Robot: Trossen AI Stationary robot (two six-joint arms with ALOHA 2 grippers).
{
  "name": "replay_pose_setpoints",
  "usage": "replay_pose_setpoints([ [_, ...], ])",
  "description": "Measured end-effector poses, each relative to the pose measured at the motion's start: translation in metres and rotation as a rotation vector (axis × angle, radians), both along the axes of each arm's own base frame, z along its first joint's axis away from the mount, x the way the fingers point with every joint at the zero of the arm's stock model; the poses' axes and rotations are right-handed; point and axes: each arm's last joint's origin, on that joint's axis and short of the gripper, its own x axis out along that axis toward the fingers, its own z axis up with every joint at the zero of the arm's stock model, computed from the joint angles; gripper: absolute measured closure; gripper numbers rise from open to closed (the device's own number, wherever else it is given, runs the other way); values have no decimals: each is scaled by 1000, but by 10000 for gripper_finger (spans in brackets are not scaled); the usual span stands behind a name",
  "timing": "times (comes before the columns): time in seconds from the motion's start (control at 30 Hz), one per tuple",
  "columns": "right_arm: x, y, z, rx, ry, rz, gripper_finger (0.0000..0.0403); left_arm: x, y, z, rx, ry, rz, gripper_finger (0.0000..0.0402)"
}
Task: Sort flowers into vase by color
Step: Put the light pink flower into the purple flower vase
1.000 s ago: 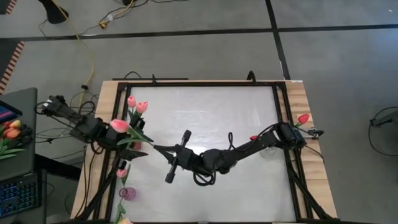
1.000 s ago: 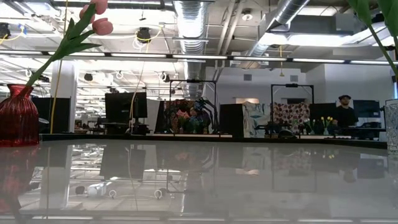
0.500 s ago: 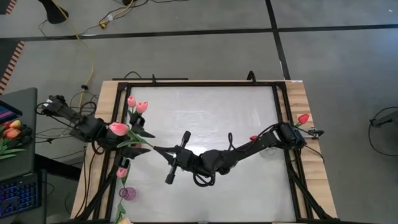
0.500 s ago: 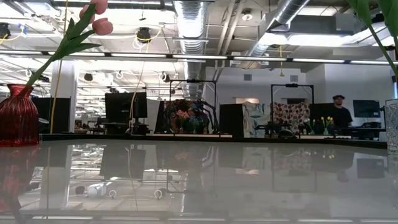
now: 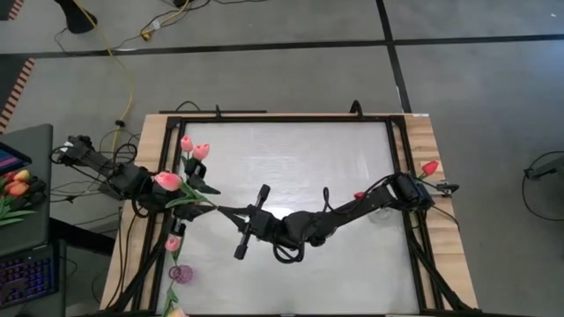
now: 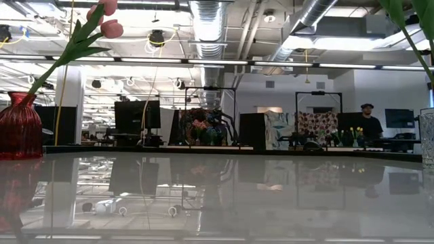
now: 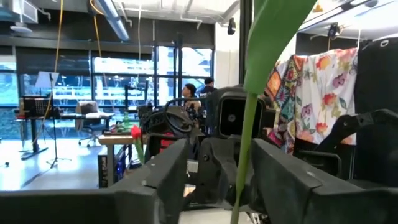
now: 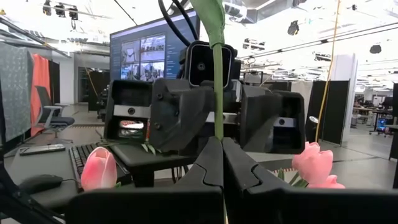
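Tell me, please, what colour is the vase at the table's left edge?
The vase is dark red, clearest in the low view.

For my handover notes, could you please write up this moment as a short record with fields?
Right claw: shut on the pink tulip's stem, over the left part of the table
Left claw: open, fingers either side of the same stem
Red vase: at the table's left edge, holding two pink tulips
Red tulip: at the table's right edge
Stage: pink tulip between both claws, not yet in a vase
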Motion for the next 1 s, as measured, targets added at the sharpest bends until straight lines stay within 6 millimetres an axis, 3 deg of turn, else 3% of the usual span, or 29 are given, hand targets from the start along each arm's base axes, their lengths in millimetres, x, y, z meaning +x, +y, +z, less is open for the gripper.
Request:
replay_pose_setpoints([
  [0.23, 0, 0, 0, 0, 0, -1, 385, 0, -1, 0, 7, -1, -23, 332],
  [0.37, 0, 0, 0, 2, 0, -3, 353, 0, -1, 0, 14, -4, -24, 392],
  [0.7, -1, 4, 0, 11, -4, 8, 246, -4, 1, 2, 15, -9, -21, 400],
  [0.87, -5, 11, 0, 0, 17, -37, 174, -23, 11, 20, 36, 47, -22, 401],
  [1.0, -12, 27, -1, -34, 49, -62, 144, -47, 21, 37, 23, 171, -73, 401],
])
